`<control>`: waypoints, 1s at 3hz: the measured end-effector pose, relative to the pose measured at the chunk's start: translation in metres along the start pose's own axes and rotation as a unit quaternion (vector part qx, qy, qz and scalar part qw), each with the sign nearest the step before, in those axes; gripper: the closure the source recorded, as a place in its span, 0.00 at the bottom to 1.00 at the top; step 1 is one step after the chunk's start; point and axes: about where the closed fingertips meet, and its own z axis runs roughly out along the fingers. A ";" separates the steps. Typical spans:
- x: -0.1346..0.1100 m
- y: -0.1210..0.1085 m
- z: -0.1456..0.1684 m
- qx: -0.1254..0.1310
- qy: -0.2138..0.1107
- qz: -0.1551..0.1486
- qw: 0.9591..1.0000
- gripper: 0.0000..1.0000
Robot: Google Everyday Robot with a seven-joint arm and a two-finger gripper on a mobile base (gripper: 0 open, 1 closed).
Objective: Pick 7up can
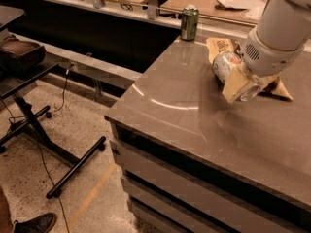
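The 7up can (223,66) is silver-white and lies tilted on its side in my gripper (236,83), just above the grey table top (184,115) at its right side. A tan finger (234,85) crosses the can's middle, and the can's shiny end pokes out at the lower right. The gripper is shut on the can. My white arm (282,30) comes down from the top right and hides what is behind it.
A darker green can (189,22) stands upright at the table's far edge. A yellow-brown snack bag (219,45) lies behind and under the gripper. Left of the table is a drop to the floor, with a black stand's legs (73,171) and a shoe (31,224).
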 end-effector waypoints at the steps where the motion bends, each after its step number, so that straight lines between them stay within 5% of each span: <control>1: -0.004 0.003 -0.017 -0.007 -0.016 -0.018 1.000 1.00; 3: -0.008 0.014 -0.047 -0.035 -0.060 -0.083 0.994 1.00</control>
